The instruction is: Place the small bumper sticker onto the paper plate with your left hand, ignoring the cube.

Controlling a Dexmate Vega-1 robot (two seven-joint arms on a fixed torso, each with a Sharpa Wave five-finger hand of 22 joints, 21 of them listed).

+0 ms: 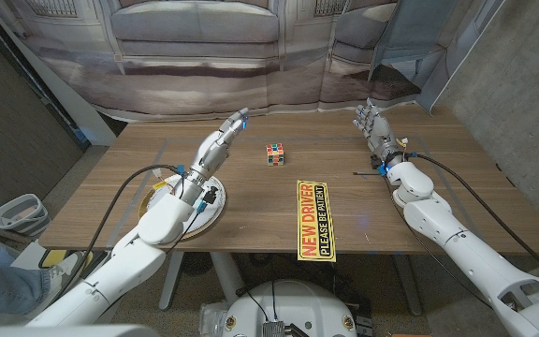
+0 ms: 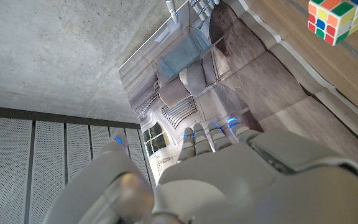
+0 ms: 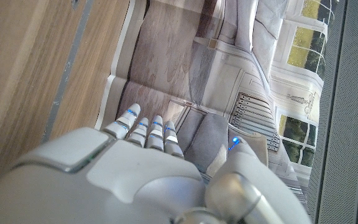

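On the wooden table [image 1: 251, 201], seen from the head camera, a yellow bumper sticker [image 1: 314, 219] lies flat near the front edge, a little right of centre — red and black lettering reads "NEW DRIVER, PLEASE BE PATIENT". It touches neither hand. A white paper plate [image 1: 215, 213] sits near the table's front left, mostly hidden under the left forearm, well apart from the sticker. Between them and farther back stands a small multicoloured cube [image 1: 274, 153].

Both arms reach toward the far side of the table. The left hand [image 1: 229, 128] is raised beyond the plate, left of the cube, fingers stretched out straight and together, holding nothing. The right hand [image 1: 372, 128] is near the far right of the table, fingers apart and slightly bent — nothing in it either. A printed backdrop [image 1: 251, 47] showing a sofa hangs behind the table.
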